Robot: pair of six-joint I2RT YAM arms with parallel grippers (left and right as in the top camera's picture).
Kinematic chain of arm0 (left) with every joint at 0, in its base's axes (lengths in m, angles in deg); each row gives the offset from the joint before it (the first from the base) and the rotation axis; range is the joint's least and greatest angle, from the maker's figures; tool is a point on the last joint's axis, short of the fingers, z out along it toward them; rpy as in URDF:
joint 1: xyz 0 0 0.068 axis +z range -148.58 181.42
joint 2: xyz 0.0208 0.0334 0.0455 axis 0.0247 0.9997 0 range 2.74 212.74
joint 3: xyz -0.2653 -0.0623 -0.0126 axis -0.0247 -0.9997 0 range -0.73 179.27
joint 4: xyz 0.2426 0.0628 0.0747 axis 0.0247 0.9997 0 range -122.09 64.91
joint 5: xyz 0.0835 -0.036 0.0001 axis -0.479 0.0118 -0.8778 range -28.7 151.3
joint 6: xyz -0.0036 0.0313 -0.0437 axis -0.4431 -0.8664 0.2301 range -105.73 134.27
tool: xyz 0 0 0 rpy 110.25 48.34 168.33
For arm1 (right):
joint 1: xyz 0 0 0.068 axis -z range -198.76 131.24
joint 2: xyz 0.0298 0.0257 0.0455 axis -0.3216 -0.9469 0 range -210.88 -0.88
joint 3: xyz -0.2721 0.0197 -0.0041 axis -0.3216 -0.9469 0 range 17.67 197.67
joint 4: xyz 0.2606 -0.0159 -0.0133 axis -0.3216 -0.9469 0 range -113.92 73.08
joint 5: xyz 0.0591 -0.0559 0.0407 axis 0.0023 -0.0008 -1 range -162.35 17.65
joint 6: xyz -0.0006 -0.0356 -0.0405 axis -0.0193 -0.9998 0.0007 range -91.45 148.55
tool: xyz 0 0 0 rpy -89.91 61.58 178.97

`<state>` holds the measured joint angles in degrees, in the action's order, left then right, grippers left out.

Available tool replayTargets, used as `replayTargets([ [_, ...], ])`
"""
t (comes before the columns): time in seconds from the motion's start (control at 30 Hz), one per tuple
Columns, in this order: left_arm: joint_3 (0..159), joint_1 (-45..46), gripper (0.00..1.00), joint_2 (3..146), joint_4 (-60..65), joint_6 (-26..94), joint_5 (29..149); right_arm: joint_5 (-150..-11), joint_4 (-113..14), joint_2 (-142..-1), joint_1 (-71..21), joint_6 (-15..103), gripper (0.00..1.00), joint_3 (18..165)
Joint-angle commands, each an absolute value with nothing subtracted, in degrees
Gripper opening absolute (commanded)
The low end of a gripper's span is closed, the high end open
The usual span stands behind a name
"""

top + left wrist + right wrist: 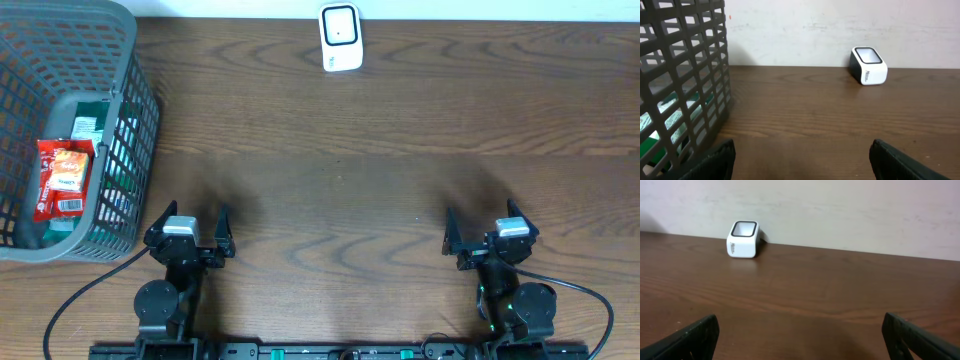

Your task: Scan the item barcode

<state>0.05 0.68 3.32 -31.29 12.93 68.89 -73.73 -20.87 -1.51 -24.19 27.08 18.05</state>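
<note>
The left gripper (192, 220) sits at the near edge of the table (340, 190). The basket (140, 110) stands just ahead of it and off to its left. A packet (62, 178) lies in the basket (on top of other packs). The scanner (341, 38) stands far ahead at the back edge, to this gripper's right. It is ahead-left of the right gripper (482, 222), which sits well apart from the left one.

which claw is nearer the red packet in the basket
Left. The left claw sits just outside the basket, close beside the red packet; the right claw is across the table, far to its right.
</note>
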Motion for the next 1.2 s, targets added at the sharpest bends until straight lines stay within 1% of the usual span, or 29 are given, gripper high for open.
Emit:
replayTargets([
  [0.0, -0.5, 1.03, 0.86, 2.97, -28.91, 12.58, 71.3, -73.95, -21.09, -1.27, -24.65, 27.86, 0.99, 17.98],
  [0.73, -0.5, 1.03, 0.86, 2.97, -29.11, 12.6, 71.34, -73.95, -21.06, -1.27, -24.65, 27.86, 0.99, 17.98],
  [0.87, -0.5, 1.03, 0.86, 2.97, -31.51, 12.64, 71.01, -73.95, -21.06, -1.27, -24.65, 27.86, 0.99, 17.98],
  [1.0, 0.05, 1.01, 0.86, 2.97, -31.34, 17.84, 71.41, -73.97, -21.06, -1.27, -24.65, 27.86, 0.99, 17.98],
  [1.1, 4.09, 1.01, 0.86, 2.97, -27.93, 21.71, 71.41, -73.97, -21.06, -1.27, -24.65, 27.86, 0.99, 17.98],
  [1.17, 9.32, 1.01, 0.86, 2.99, -22.44, 22.08, 71.41, -73.95, -21.06, -1.27, -24.65, 27.86, 0.99, 17.98],
])
